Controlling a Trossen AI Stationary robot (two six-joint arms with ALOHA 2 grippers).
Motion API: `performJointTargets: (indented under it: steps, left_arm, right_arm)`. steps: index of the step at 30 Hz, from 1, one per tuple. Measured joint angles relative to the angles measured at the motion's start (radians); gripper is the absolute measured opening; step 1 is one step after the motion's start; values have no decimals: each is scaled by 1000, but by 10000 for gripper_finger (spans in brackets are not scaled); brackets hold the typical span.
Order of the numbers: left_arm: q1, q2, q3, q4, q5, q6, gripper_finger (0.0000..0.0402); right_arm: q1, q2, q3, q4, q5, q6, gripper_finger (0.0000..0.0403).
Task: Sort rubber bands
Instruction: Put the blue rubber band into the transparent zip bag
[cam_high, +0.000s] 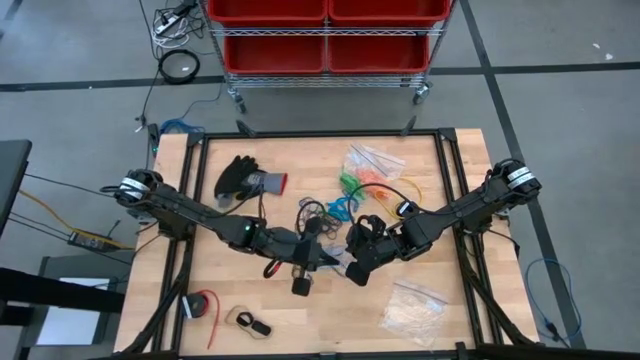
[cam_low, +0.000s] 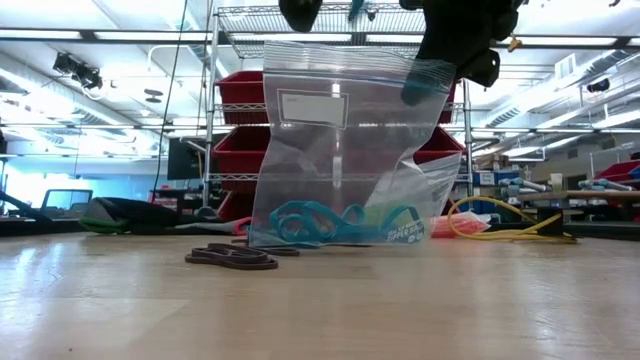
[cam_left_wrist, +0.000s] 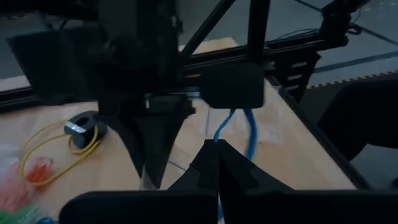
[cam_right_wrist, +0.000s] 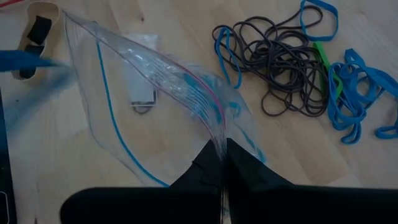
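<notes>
The right pincer (cam_right_wrist: 222, 144) is closed flat on the upper edge of a clear zip bag (cam_right_wrist: 149, 81), which hangs from it above the desk (cam_high: 330, 300) with its mouth held up; in the low view some blue bands (cam_low: 300, 222) are seen already lying in the bottom of that bag. The left pincer (cam_left_wrist: 216, 144) is likewise shut, and a thin blue band (cam_left_wrist: 249, 127) is seen dangling just past its tips, apparently pinched there, close beside the bag near the middle of the desk. For the step in hand, judged to be the dropping of a blue band into the bag, the bag's mouth should be kept steady and spread rather than folded over, and the band should be carried over the opening before it is let go, since a light loop is easily snagged on the rim. Beyond the pincers, the unsorted rubber bands (cam_right_wrist: 283, 68) are gathered in a tangle of black, blue and green on the desk just beside the bag. Farther off, a black glove (cam_high: 240, 178), a yellow cable (cam_high: 400, 188) and a second bag of whitish pieces (cam_high: 412, 308) lie well apart.
</notes>
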Motion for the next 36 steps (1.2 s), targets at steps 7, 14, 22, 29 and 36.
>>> performJointTargets:
  steps: [7, 14, 22, 29, 36]
  left_arm:
    - [21, 48, 0, -6, -27, 0, 1]
    - [46, 104, -1, -33, -171, 4, 2]
    - [46, 104, 0, -91, -338, 56, 3]
    - [32, 103, 0, -110, -291, 54, 21]
    - [22, 93, -1, -134, -282, 51, 94]
  right_arm:
    - [0, 0, 0, 2, 1, 0, 0]
    - [0, 0, 0, 5, 2, 0, 0]
    - [1, 0, 0, 5, 4, 0, 0]
    - [1, 0, 0, 5, 2, 0, 0]
    - [2, 0, 0, 5, 2, 1, 0]
